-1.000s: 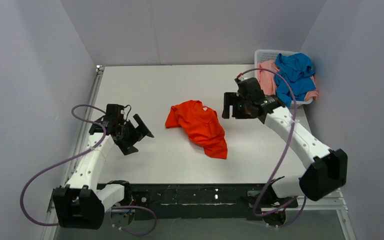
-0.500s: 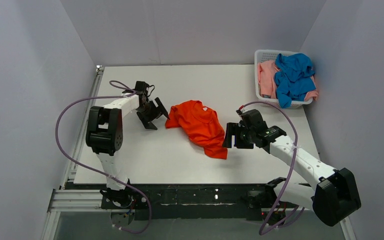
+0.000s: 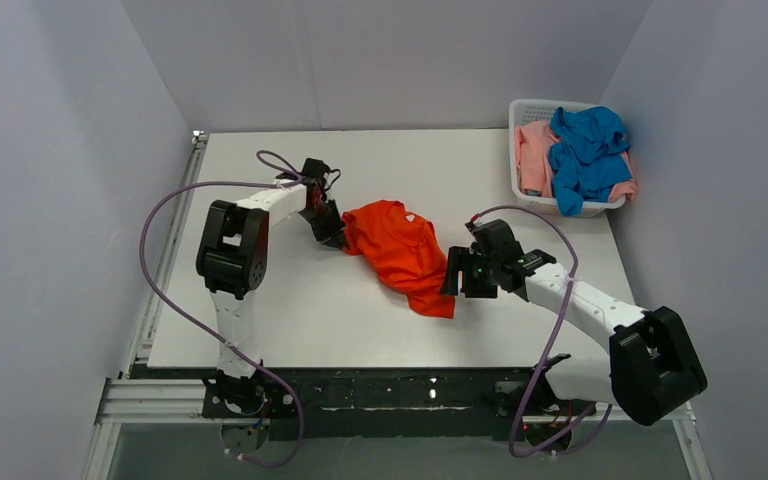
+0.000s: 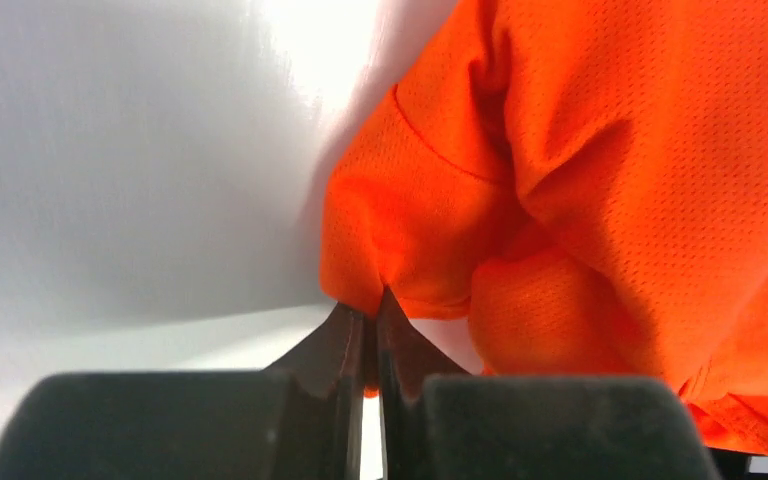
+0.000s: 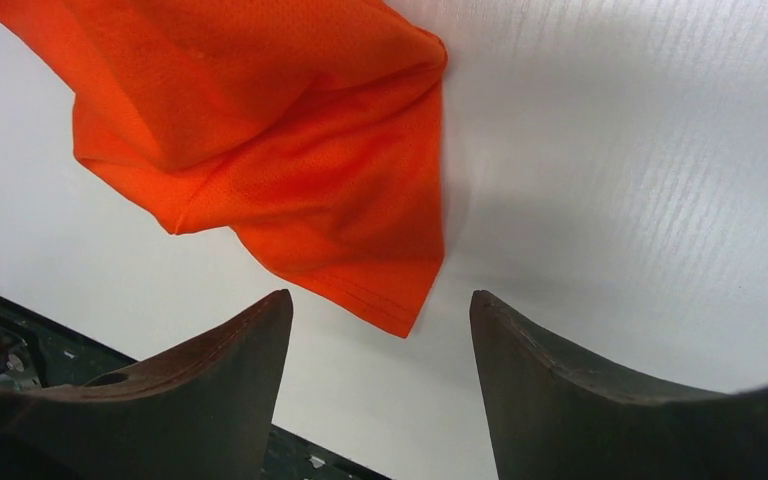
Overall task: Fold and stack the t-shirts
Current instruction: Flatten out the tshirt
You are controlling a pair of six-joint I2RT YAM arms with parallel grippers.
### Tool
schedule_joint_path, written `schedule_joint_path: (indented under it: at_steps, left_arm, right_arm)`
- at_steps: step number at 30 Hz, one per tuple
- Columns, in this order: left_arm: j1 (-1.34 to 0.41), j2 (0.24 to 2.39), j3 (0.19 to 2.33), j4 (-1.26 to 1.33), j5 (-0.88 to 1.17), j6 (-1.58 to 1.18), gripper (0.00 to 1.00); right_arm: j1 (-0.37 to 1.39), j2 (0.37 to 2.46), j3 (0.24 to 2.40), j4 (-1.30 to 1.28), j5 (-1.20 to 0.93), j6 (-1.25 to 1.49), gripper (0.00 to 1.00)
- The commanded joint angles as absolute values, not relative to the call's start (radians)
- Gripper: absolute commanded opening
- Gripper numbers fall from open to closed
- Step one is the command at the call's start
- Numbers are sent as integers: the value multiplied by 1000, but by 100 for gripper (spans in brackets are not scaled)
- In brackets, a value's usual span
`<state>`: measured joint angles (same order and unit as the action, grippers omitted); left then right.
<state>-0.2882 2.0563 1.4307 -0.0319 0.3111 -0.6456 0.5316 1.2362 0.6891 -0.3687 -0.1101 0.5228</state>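
One t-shirt (image 4: pixel 560 150), edge in left jaws

The left arm (image 3: pixel 228 250) stands up from its base, bends at the elbow and reaches away and to the right. The left pincer (image 3: pixel 332 228) is held low, and its two fingers (image 4: pixel 345 340) are pressed together on a small edge of the orange-red t-shirt (image 4: pixel 560 150). The right arm (image 3: pixel 600 310) lies low and stretches to the left. The right pincer (image 3: pixel 453 275) points down and to the left. Its fingers (image 5: pixel 250 340) stand well apart and grip nothing.
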Motion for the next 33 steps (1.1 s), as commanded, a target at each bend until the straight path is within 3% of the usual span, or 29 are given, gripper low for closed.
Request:
schedule_joint_path:
  at_steps: [1, 9, 13, 14, 17, 18, 26, 33]
  left_arm:
    - [-306, 2107, 1447, -175, 240, -630, 0]
    - [-308, 1869, 1237, -145, 126, -635, 0]
    - [-307, 1756, 1133, -142, 106, -642, 0]
    - [-307, 1732, 1118, -147, 101, -641, 0]
    - [-307, 1656, 1086, -173, 80, -640, 0]
    - [-307, 1629, 1078, -182, 71, -635, 0]
    - [-308, 1285, 1080, -284, -70, -602, 0]
    - [-306, 1049, 1208, -376, -221, -552, 0]
  right_arm:
    - [537, 1263, 661, -301, -149, 531, 73]
    - [538, 1344, 657, -174, -191, 453, 71]
    - [540, 1436, 703, -157, -164, 433, 62]
    - [540, 1452, 713, -153, -160, 432, 55]
    - [545, 1452, 740, -167, -169, 429, 4]
    - [547, 1427, 745, -175, -153, 439, 1]
    - [548, 1164, 936, -459, 110, 417, 1]
    - [545, 1016, 1183, -637, 301, 364, 1]
